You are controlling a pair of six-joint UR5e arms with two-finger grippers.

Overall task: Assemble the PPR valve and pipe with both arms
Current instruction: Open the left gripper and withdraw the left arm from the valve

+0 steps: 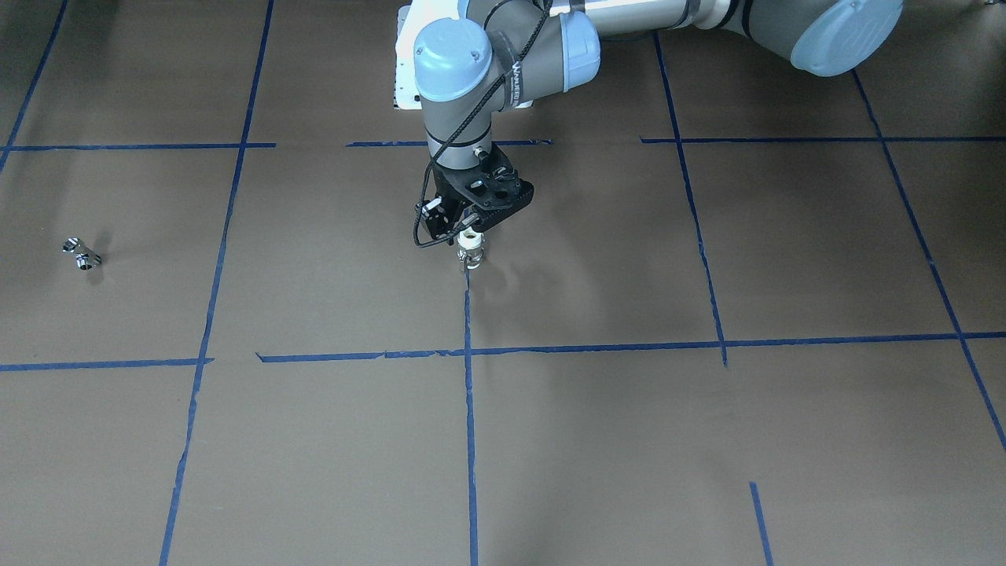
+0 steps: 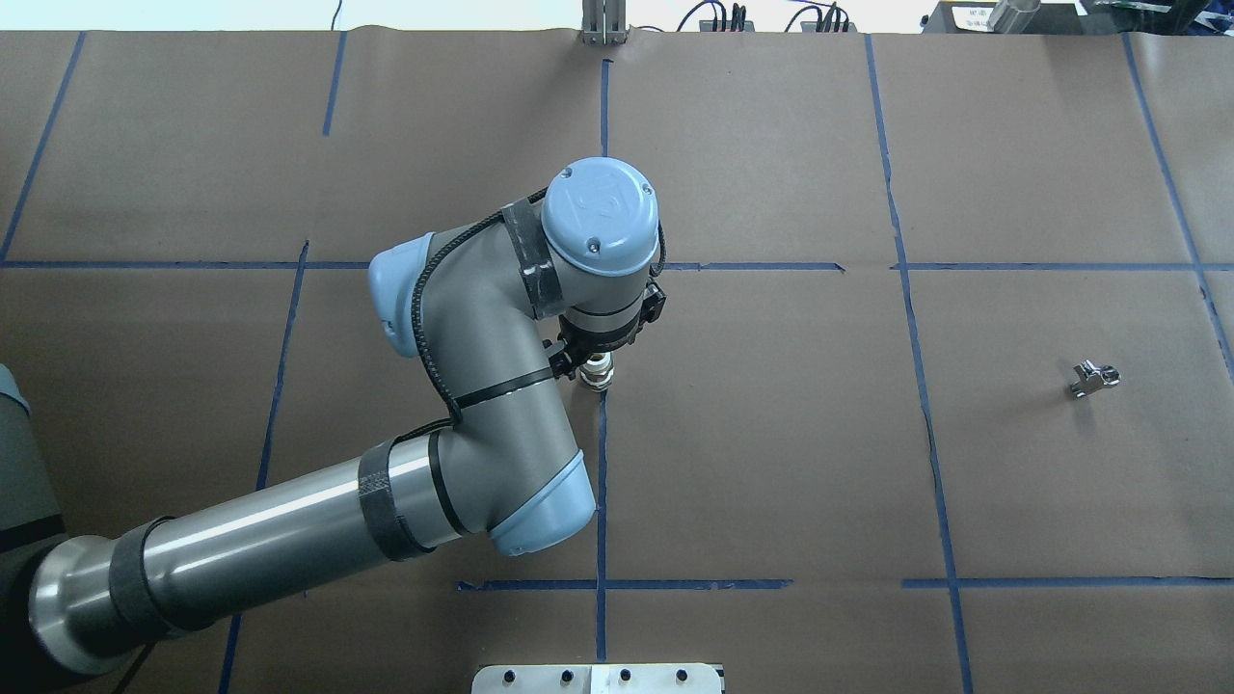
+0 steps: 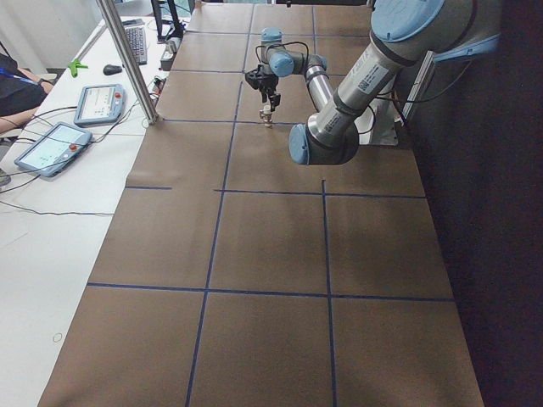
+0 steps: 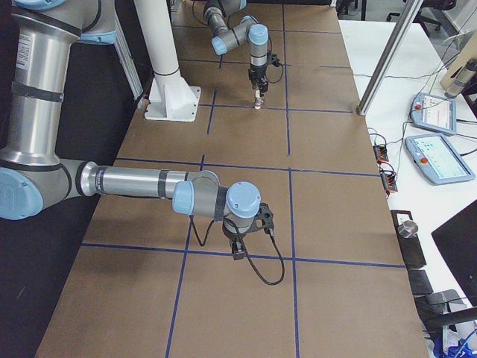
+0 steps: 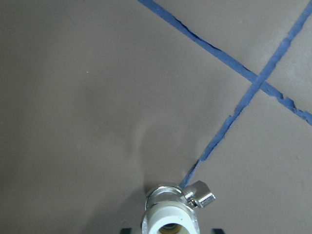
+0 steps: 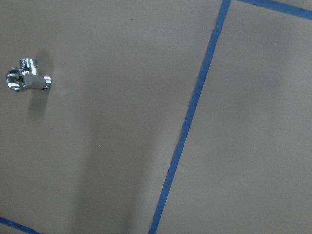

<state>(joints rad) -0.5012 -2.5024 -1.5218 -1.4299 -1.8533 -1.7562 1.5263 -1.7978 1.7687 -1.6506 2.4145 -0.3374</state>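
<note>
White pipe atop valve, just beneath left end effector.

Overhead and front cameras face each other, sharing the left arm and tabletop; wrist cameras look closely down.

The table is covered in brown paper, with blue tape lines marking it into large squares. Straight below the jaws of the left gripper, a white pipe piece stands upright on a chrome valve whose foot sits partway along 1 tape line. A 2nd chrome valve lies on its side well apart from those jaws, on bare paper over toward the right gripper and touching no tape. Behind the left jaws, toward the robot, a white pedestal stands on the paper.
</note>
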